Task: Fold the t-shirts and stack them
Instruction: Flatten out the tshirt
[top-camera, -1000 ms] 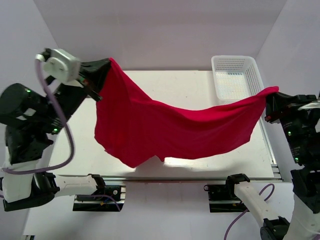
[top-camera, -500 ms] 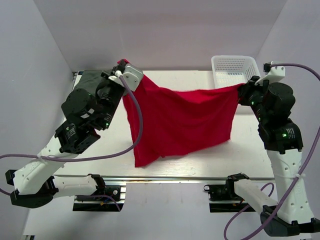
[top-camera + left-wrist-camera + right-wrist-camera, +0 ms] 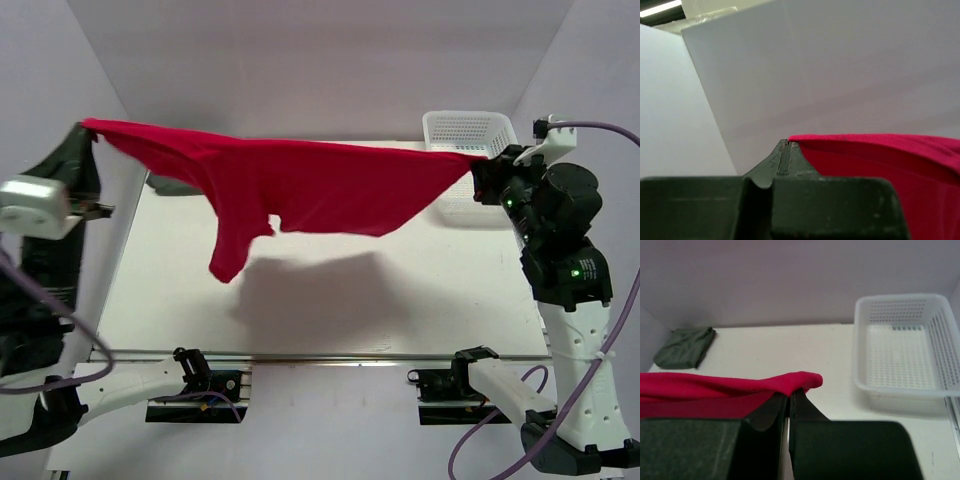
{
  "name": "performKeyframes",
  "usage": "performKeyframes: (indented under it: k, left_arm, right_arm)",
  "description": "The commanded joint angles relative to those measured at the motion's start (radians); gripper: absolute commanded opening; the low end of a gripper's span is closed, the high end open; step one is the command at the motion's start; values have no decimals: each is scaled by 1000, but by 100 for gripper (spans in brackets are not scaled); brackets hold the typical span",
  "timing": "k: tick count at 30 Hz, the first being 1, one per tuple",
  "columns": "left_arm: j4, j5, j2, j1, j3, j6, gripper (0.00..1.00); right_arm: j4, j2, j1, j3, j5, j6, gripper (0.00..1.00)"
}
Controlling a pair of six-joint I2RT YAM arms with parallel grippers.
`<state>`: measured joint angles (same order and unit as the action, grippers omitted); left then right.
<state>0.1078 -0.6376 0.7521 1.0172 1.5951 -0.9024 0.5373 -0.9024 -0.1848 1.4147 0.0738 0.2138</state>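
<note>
Nothing readable is showing in any of the views: no lettering, label, brand mark, number or sign. The red t-shirt (image 3: pixel 300 185) is showing only plain cloth, and the white mesh basket (image 3: pixel 470 128) at the table's far right corner is showing only bare plastic.
</note>
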Motion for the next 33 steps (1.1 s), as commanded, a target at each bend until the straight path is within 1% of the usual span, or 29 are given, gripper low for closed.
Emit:
performKeyframes:
  k: [1, 2, 5, 9, 11, 12, 13, 15, 17, 20, 25, 30, 33]
  left_arm:
    - [119, 85, 55, -6, 87, 102, 0]
    - [128, 85, 70, -6, 88, 114, 0]
    - [164, 125, 127, -6, 147, 143, 0]
    - [188, 216, 127, -6, 212, 212, 0]
    - [227, 307, 104, -6, 239, 271, 0]
    - [242, 340, 95, -6, 279, 293, 0]
    - [301, 405, 95, -6, 313, 319, 0]
    - [364, 456, 111, -6, 415, 371, 0]
    - [392, 467, 131, -6, 443, 381, 0]
    - [392, 446, 150, -16, 444, 381, 0]
    - [372, 466, 139, -25, 421, 381, 0]
    - [363, 519, 104, -34, 421, 413, 0]
    - [354, 497, 95, -34, 398, 413, 0]
  right_arm:
    - [-56, 16, 5, 121, -38, 6, 0]
    - [-50, 19, 4, 169, -52, 6, 0]
    - [-33, 46, 2, 229, -63, -11, 0]
    - [-11, 108, 5, 299, -62, -25, 0]
    - [-8, 132, 5, 302, -54, -33, 0]
    - [-11, 160, 5, 303, -45, -31, 0]
    - [-8, 169, 5, 309, -42, -36, 0]
    - [6, 186, 7, 331, -37, -37, 0]
    - [16, 195, 5, 360, -29, -42, 0]
    - [35, 191, 7, 406, -23, -44, 0]
    - [41, 215, 5, 443, -20, -44, 0]
    - [43, 221, 5, 431, -5, -50, 0]
    - [33, 208, 4, 400, 17, -50, 0]
